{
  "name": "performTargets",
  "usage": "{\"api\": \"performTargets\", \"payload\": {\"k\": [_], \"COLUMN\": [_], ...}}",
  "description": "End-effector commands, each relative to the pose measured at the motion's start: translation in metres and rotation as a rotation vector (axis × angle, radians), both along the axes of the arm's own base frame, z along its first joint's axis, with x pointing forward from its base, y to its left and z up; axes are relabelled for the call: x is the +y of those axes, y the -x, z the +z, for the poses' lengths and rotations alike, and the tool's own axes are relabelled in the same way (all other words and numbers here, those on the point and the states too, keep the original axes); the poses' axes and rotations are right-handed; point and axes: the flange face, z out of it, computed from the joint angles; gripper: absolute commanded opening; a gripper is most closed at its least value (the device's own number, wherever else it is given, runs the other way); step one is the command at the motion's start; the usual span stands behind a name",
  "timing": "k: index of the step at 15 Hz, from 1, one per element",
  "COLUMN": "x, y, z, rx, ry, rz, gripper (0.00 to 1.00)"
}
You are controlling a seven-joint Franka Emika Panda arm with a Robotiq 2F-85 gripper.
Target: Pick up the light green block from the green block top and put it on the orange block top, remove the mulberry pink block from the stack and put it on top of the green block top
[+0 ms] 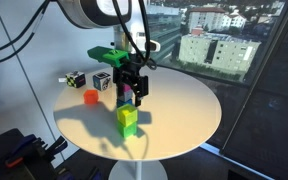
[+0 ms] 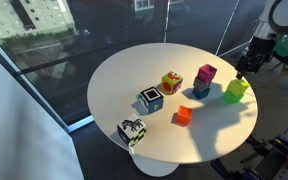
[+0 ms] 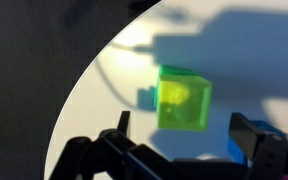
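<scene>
1. Writing: the two black-and-white cubes (image 2: 150,99) carry printed patterns, too small to read. The multicoloured cube (image 2: 171,82) has markings that are also unreadable.
2. The arm (image 1: 102,12) enters from the top in an exterior view and reaches down over the round white table (image 1: 184,115), with the wrist pointing roughly straight down.
3. The gripper (image 1: 133,90) hangs just above the light green block (image 1: 128,116) without touching it.
4. In the wrist view the fingers (image 3: 119,125) stand wide apart with nothing held. The light green block shows between them and is blurred.
5. The light green block sits on top of the green block (image 1: 130,129), near the table edge on the arm's side.
6. The pink block (image 2: 206,73) tops the stack, resting on the blue cube (image 2: 201,90), just beside the green pair.
7. The multicoloured cube stands on the table next to the stack.
8. The orange block (image 2: 183,116) lies alone on the table, near the black-and-white cubes and apart from the stack.
</scene>
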Motion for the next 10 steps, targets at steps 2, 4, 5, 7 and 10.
{"api": "performTargets", "payload": {"k": [2, 4, 5, 7, 10], "x": [0.007, 0.009, 0.010, 0.010, 0.011], "y": [-0.003, -0.004, -0.005, -0.005, -0.004], "z": [-0.022, -0.030, -0.033, -0.038, -0.044], "rx": [-0.002, 0.001, 0.001, 0.003, 0.009], "ry": [0.025, 0.031, 0.036, 0.040, 0.044], "rz": [0.026, 0.037, 0.041, 0.049, 0.060], "gripper": [1.00, 1.00, 1.00, 1.00, 1.00]}}
